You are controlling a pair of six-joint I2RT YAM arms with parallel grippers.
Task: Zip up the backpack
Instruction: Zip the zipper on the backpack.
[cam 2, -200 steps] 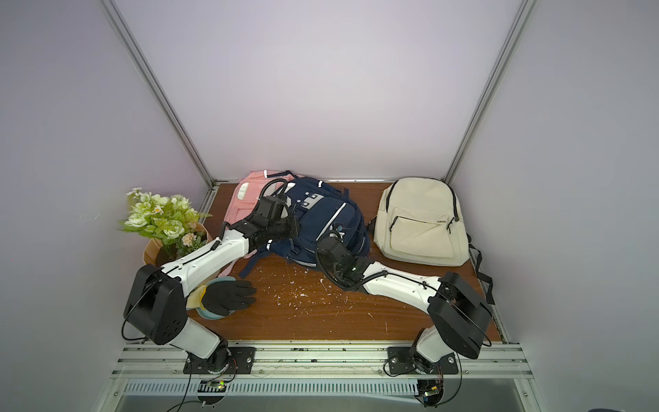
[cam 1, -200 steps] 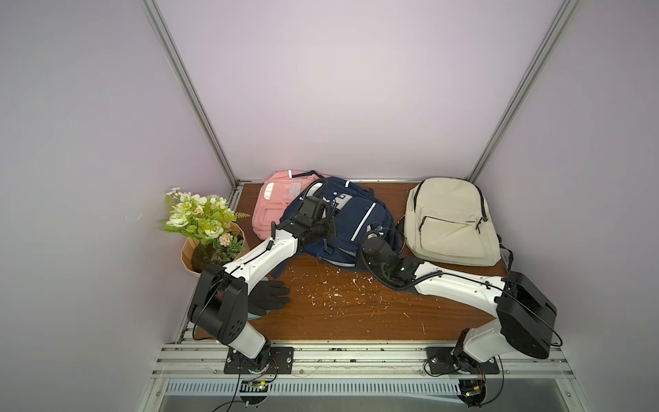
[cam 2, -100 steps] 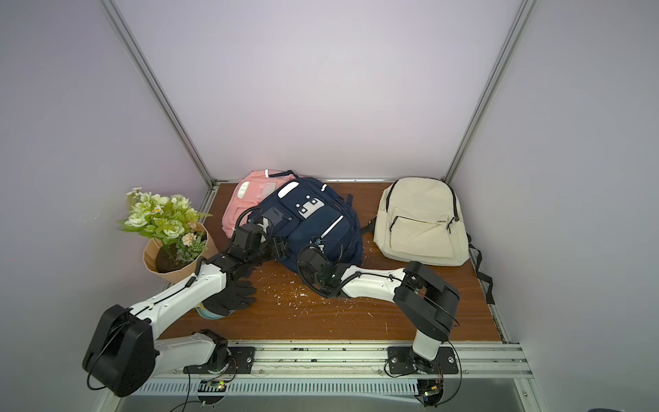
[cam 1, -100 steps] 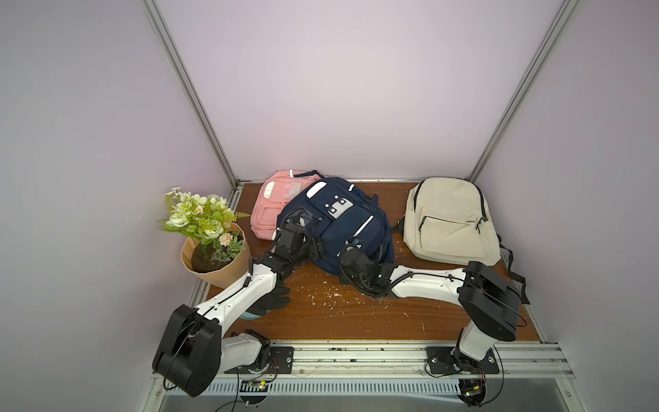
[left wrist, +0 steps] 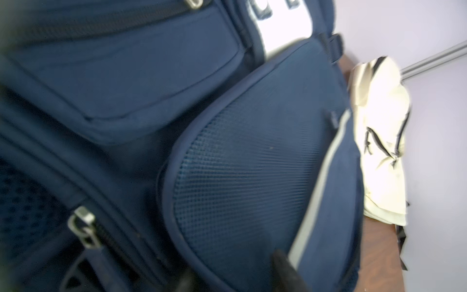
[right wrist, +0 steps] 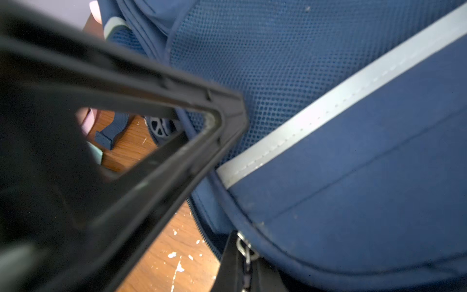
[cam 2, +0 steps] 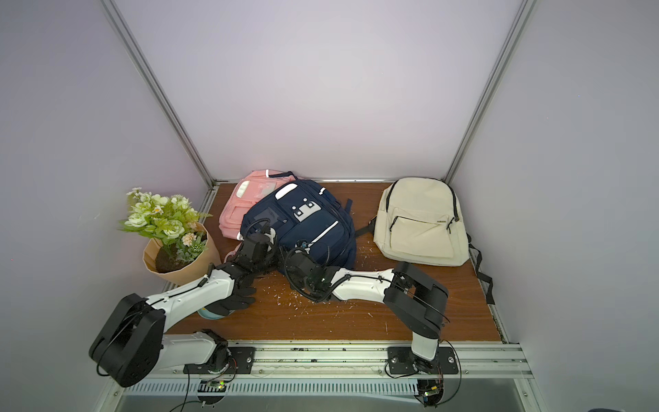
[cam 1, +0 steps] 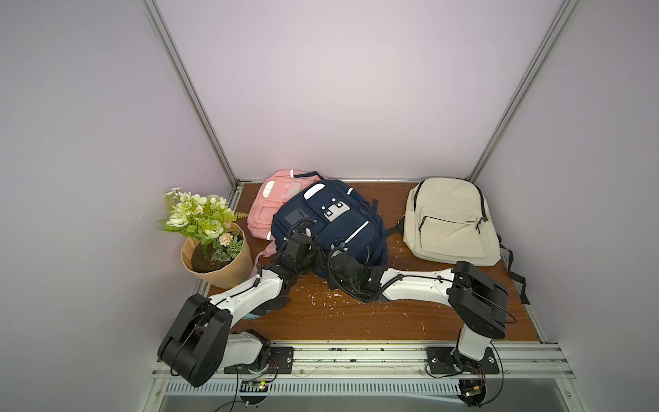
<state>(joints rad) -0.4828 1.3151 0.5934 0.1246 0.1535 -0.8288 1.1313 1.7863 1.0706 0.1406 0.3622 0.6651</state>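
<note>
The navy backpack (cam 1: 331, 221) (cam 2: 303, 221) lies mid-table, partly over a pink one. My right gripper (cam 1: 337, 255) (right wrist: 243, 265) is at its near edge, shut on a metal zipper pull (right wrist: 243, 249). The zipper track (right wrist: 202, 227) beside it gapes towards the table. My left gripper (cam 1: 303, 249) (left wrist: 235, 278) is at the near left side. One blurred fingertip (left wrist: 285, 270) stands apart from its twin, with the mesh pocket's rim (left wrist: 177, 227) between them. Whether they press on the fabric does not show. Another zipper slider (left wrist: 84, 227) sits nearby.
A pink backpack (cam 1: 271, 207) lies at the back left and a beige backpack (cam 1: 449, 221) at the right. A potted flower bunch (cam 1: 214, 246) stands at the left edge. A black glove (cam 1: 271, 305) lies under my left arm. White specks dot the wooden table (cam 1: 356, 321).
My left gripper let go at the backpack's top, drew back to its near left side and narrowed again. The right gripper stayed shut and moved left along the near edge. The backpack shifted.
</note>
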